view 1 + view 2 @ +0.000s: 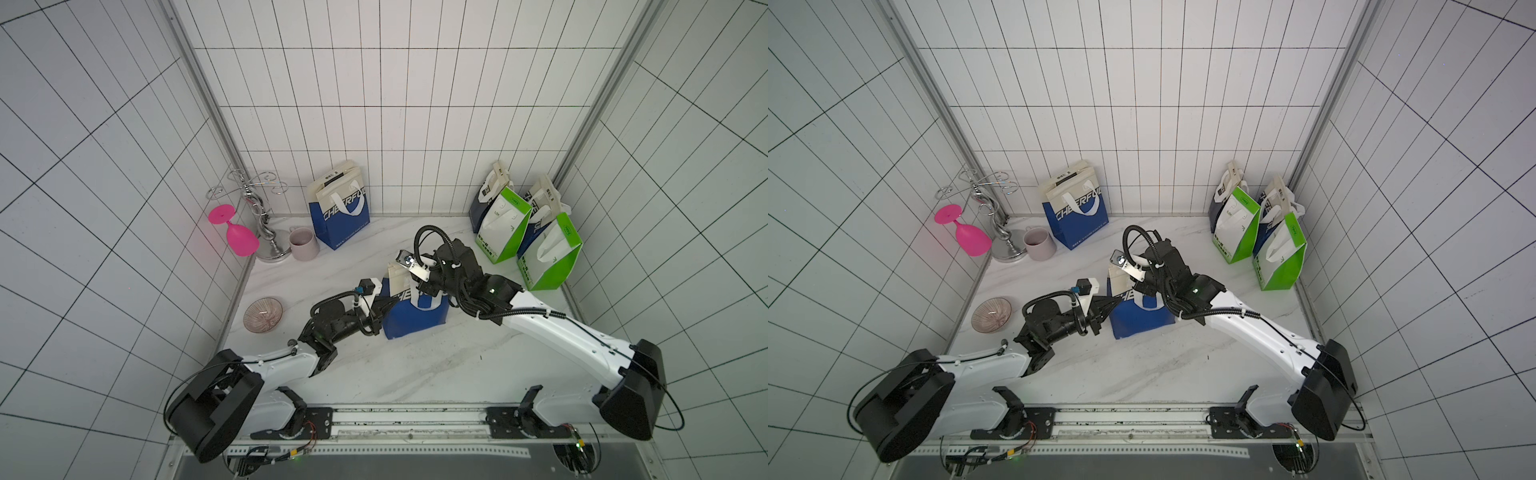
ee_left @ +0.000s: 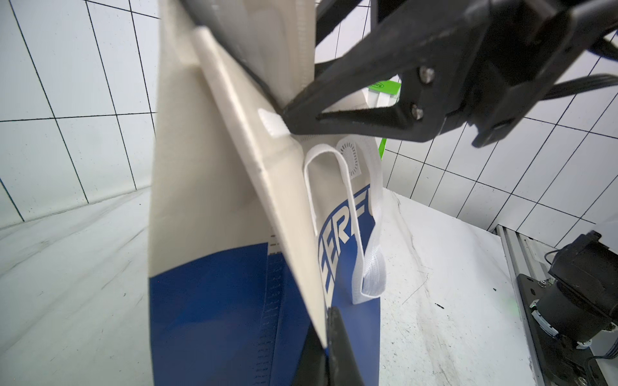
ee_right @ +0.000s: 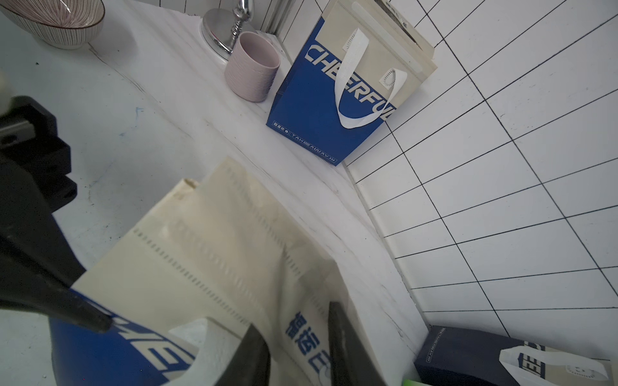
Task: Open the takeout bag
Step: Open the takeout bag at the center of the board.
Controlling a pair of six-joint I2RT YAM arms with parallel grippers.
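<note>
The takeout bag (image 1: 415,320), blue below and cream above with white handles, stands mid-table in both top views (image 1: 1142,320). My left gripper (image 1: 388,305) is shut on the bag's left side fold; the left wrist view shows its jaws (image 2: 326,320) pinched on that cream and blue edge (image 2: 207,200). My right gripper (image 1: 422,286) comes down onto the bag's top. In the right wrist view its fingers (image 3: 294,317) close on the cream top flap (image 3: 200,250) from both sides. The right gripper's tips (image 2: 287,115) also show at the bag's top edge.
A second blue bag (image 1: 338,212) stands by the back wall. Two green and white bags (image 1: 505,226) (image 1: 548,253) stand at the back right. A metal rack (image 1: 259,208), a pink glass (image 1: 237,232) and a mug (image 1: 303,244) fill the back left. A bowl (image 1: 262,314) lies left.
</note>
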